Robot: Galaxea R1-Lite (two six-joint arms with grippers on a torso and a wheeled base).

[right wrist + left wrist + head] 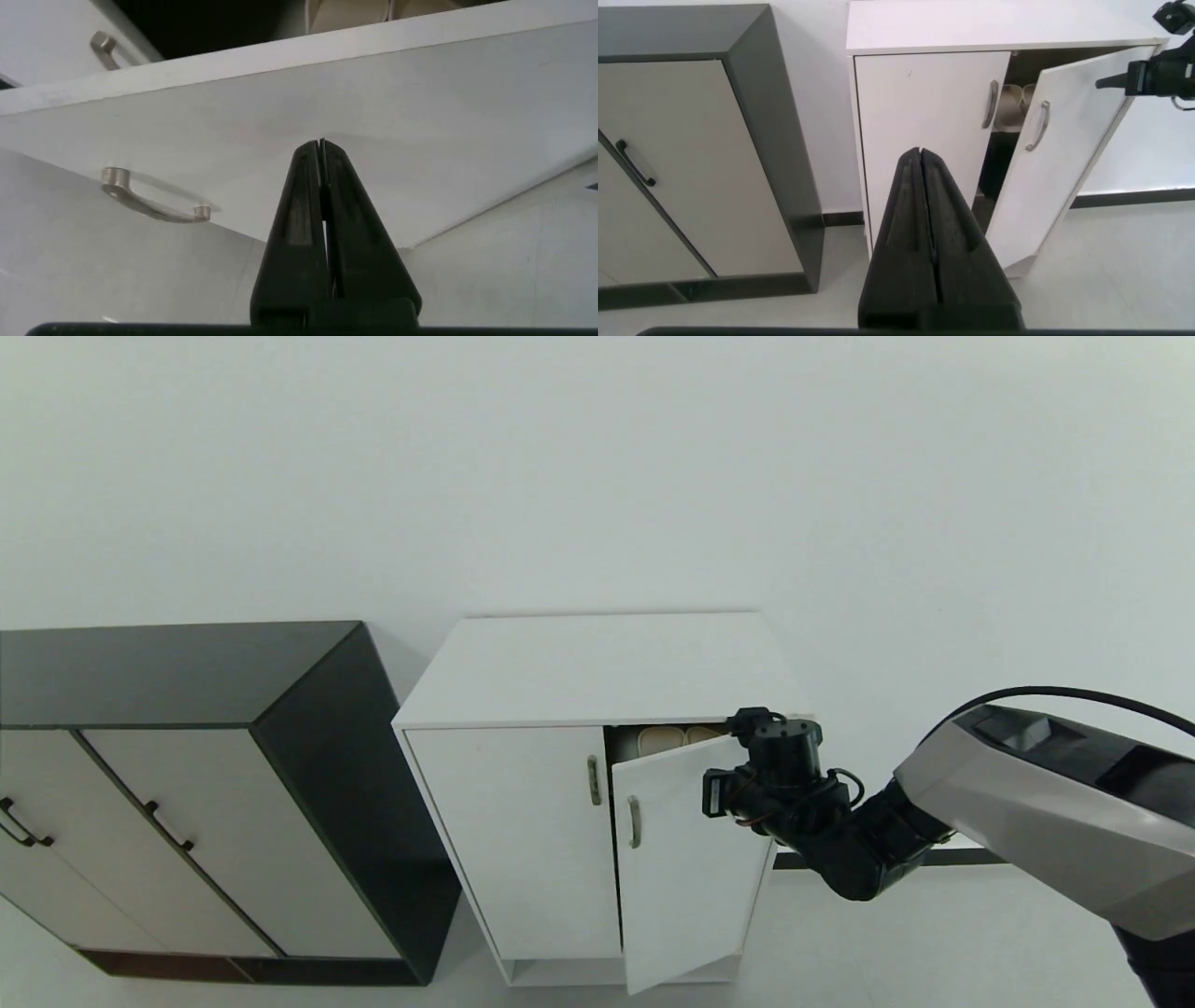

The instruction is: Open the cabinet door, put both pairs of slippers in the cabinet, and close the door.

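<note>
Narrow way into the cabinet [579, 663], ajar right door [686, 859] across most of it.

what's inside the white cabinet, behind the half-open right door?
Pale slippers sit on an upper shelf, seen through the gap beside the right door. Their count is unclear. Below them the gap is dark; that door and the shut left door cover the rest.

A dark cabinet [345, 803] with pale doors [261, 859] stands against the white wall [597, 457]
</note>
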